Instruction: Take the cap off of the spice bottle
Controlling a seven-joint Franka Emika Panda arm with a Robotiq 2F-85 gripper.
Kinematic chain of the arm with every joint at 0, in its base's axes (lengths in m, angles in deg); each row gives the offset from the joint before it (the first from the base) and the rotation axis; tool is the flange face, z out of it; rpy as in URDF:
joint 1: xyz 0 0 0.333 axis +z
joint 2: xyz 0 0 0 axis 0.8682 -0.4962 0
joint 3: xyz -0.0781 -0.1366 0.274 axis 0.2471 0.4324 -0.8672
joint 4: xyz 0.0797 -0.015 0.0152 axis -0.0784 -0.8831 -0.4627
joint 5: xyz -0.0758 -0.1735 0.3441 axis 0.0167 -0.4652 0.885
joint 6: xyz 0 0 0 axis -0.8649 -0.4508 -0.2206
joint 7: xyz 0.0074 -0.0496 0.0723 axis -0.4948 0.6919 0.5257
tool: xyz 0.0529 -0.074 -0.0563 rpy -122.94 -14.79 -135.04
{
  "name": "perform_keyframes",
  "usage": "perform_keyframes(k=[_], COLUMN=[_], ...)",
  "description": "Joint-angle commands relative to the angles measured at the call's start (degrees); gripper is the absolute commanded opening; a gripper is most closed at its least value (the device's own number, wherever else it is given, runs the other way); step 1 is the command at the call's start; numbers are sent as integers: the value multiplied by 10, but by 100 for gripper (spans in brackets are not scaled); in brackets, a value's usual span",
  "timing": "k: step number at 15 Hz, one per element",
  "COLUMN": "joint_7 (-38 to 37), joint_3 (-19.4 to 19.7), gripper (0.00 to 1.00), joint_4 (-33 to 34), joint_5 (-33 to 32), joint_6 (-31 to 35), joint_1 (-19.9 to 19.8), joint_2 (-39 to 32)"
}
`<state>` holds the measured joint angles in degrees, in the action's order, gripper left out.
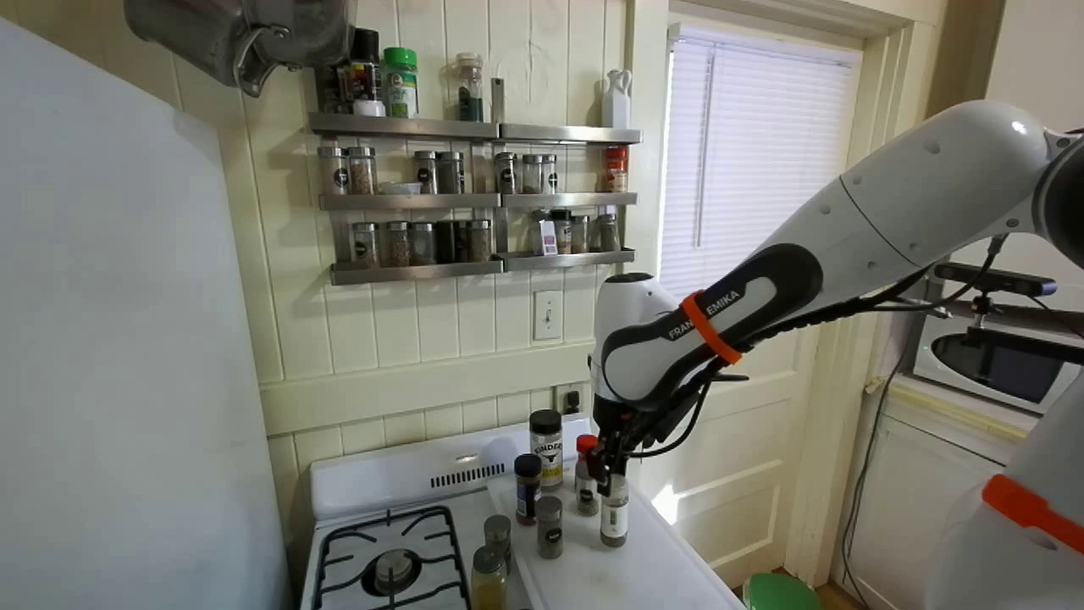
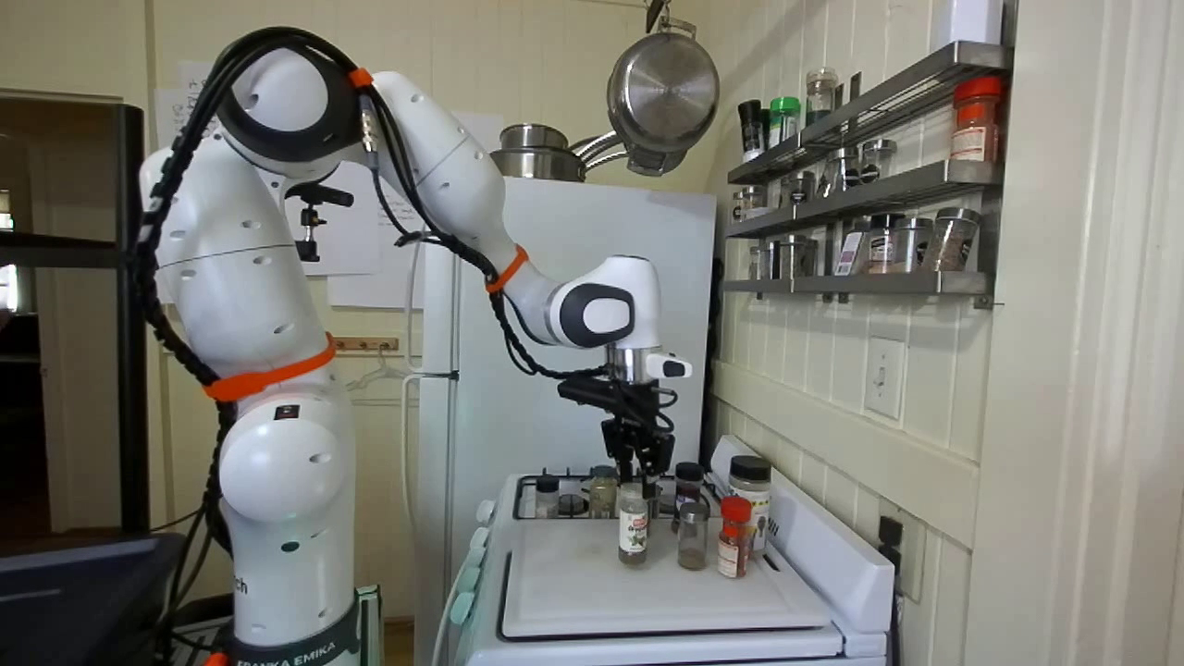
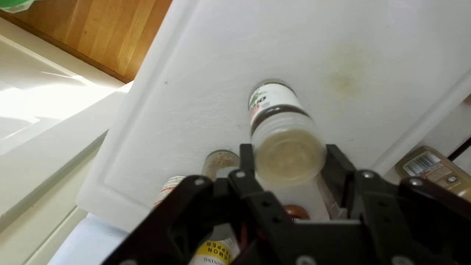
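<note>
The spice bottle [image 1: 615,521] has a white label and stands upright on a white board, also in an exterior view [image 2: 633,535] and in the wrist view [image 3: 276,97]. Its translucent pale cap [image 3: 289,156] sits on its top. My gripper [image 3: 290,160] points down at the cap, with one black finger against each side of it. It looks shut on the cap. In both exterior views the gripper [image 1: 611,479] [image 2: 638,478] is at the bottle's top, and the fingers partly hide or overlap the cap there.
The white board [image 2: 592,601] covers part of the stove. Close by stand a red-capped bottle [image 1: 586,470], a black-capped bottle [image 1: 528,491], a large black-capped shaker [image 1: 549,457] and a glass jar [image 1: 550,529]. More jars [image 1: 489,576] stand by the burner grate [image 1: 394,568].
</note>
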<state>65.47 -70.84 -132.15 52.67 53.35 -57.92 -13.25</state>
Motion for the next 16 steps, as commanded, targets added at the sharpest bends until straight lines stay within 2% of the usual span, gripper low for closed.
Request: perform_keyframes(k=[1, 13, 16], joint_7=[-1, -1, 26], joint_3=[1, -2, 3], gripper=[24, 24, 24], joint_4=[-10, 0, 2], joint_5=[-4, 0, 4], joint_6=[-4, -34, -38], joint_1=[6, 12, 20], joint_2=[17, 46, 43])
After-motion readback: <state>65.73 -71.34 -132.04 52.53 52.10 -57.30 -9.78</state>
